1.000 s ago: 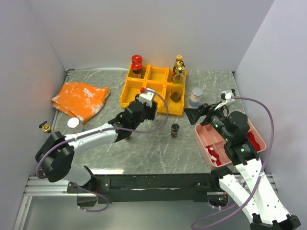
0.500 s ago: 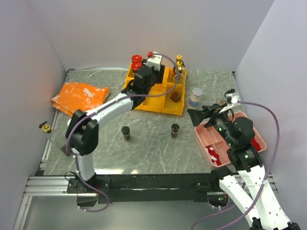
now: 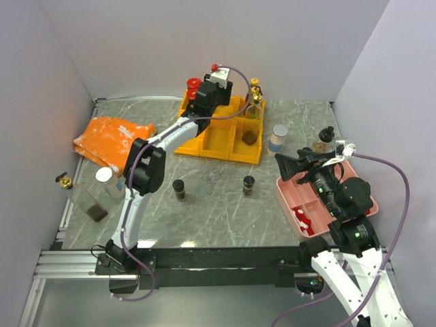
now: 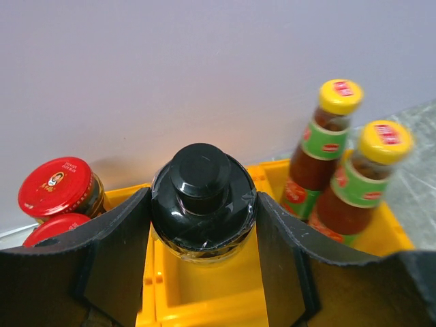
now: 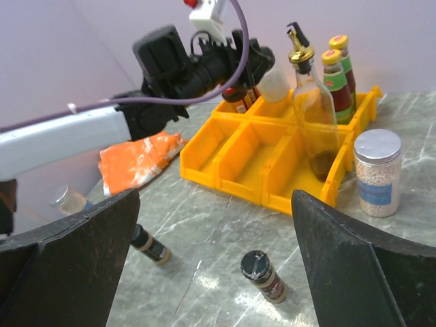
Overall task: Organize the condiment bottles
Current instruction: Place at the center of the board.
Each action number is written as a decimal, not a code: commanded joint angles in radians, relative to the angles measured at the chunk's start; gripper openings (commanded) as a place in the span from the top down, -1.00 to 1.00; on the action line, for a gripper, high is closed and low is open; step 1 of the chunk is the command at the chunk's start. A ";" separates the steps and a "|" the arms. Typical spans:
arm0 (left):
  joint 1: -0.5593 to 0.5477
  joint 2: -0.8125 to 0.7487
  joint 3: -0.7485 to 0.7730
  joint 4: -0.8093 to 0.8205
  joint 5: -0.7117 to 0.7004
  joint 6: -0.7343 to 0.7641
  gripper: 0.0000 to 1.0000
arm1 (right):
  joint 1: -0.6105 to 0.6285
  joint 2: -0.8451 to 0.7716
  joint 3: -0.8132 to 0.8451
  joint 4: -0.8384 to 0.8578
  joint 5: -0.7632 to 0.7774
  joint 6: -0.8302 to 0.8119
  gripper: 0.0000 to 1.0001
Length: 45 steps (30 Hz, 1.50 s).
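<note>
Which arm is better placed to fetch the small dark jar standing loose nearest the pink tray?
Right. On the right arm the jaws stand open and empty, close to the jar; the left arm is stretched to the yellow bin, jaws closed on a black-capped bottle.

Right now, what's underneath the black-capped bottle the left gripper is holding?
A yellow organizer compartment, between the red-capped jars and the yellow-capped sauce bottles. The visible floor looks bare; the part straight below the black-capped bottle is covered by it.
</note>
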<state>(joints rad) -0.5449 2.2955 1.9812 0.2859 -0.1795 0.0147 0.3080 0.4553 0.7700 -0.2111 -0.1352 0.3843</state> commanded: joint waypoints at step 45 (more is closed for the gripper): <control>0.082 0.208 0.115 0.513 0.160 -0.116 -0.81 | 0.005 0.017 0.086 -0.030 0.075 -0.050 -1.00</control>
<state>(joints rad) -0.4625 2.6759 2.1998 0.6796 -0.0376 -0.0746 0.3080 0.4671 0.8021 -0.2409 -0.0460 0.3466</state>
